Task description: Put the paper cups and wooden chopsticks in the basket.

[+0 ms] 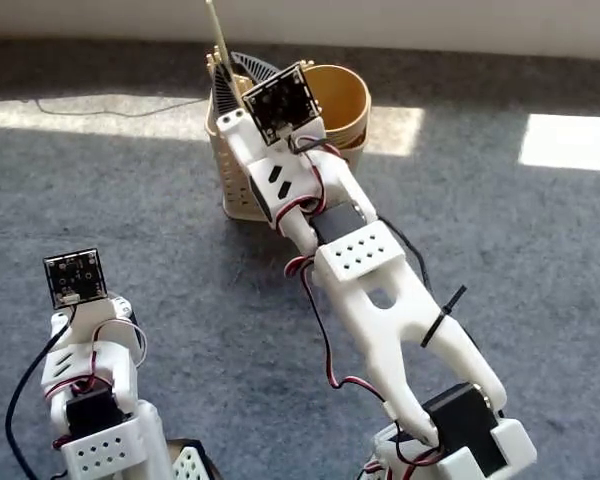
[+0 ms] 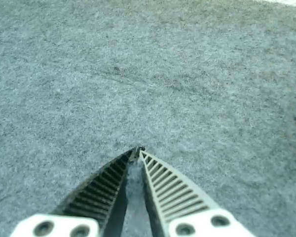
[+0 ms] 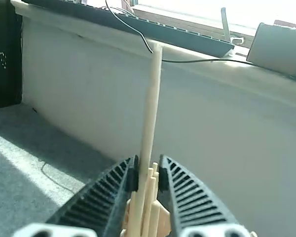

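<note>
A beige lattice basket [image 1: 236, 180] stands at the back of the grey carpet. A brown paper cup [image 1: 348, 98] sits at its right side, partly hidden by my right arm; whether it is inside I cannot tell. My right gripper [image 1: 228, 85] [image 3: 147, 163] hangs over the basket, slightly open around a wooden chopstick [image 3: 150, 108] [image 1: 218, 40] that stands upright and rises well above the fingers. Shorter chopsticks [image 3: 153, 202] stand lower behind it. My left gripper [image 2: 138, 149] is shut on nothing, low over bare carpet at the front left [image 1: 75, 278].
A white wall runs along the far edge behind the basket. A thin cable [image 1: 110, 110] lies on the carpet to the left of the basket. Open carpet lies between the two arms and to the right.
</note>
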Available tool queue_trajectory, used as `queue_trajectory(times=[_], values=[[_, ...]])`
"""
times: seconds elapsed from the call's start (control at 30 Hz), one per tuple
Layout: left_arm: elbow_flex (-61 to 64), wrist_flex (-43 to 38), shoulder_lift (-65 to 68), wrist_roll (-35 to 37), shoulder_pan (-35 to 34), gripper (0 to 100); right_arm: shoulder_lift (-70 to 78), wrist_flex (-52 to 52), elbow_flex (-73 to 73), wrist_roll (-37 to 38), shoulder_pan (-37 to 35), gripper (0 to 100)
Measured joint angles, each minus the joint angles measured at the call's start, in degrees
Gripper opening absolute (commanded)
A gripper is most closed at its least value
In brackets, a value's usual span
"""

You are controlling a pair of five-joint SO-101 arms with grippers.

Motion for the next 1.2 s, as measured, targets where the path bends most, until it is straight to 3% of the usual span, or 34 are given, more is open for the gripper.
queue_trajectory(times=[0.17, 0.33, 0.7, 1.03, 1.2], values=[[0.0, 0.0, 0.0, 0.0, 0.0, 1, -0.1, 0.0, 0.4, 0.0, 0.0, 11.1], [0.0, 0.0, 0.0, 0.0, 0.0, 1, -3.9, 0.0, 0.4, 0.0, -0.1, 0.1], [0.0, 0.0, 0.0, 0.0, 0.0, 1, -8.4, 0.0, 0.1, 0.0, -4.7, 1.4], [0.0, 0.0, 0.0, 0.0, 0.0, 1, -6.2, -0.1, -0.1, 0.0, -4.8, 1.4], [0.0, 0.0, 0.0, 0.0, 0.0, 1, -12.2, 9.3, 0.3, 0.0, -6.2, 1.4]])
